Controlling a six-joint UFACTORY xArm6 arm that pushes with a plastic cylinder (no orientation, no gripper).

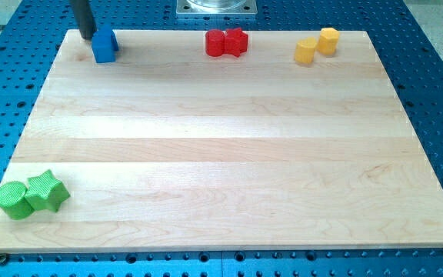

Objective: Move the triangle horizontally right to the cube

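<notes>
No readable text, label, number or sign anywhere on board or blocks.

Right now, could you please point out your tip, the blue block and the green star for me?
My tip (88, 36): camera view, the rod's lower end, just left of the blue block.
Blue block (104, 48): camera view, its front face.
Green star (47, 191): camera view, its top face.
</notes>
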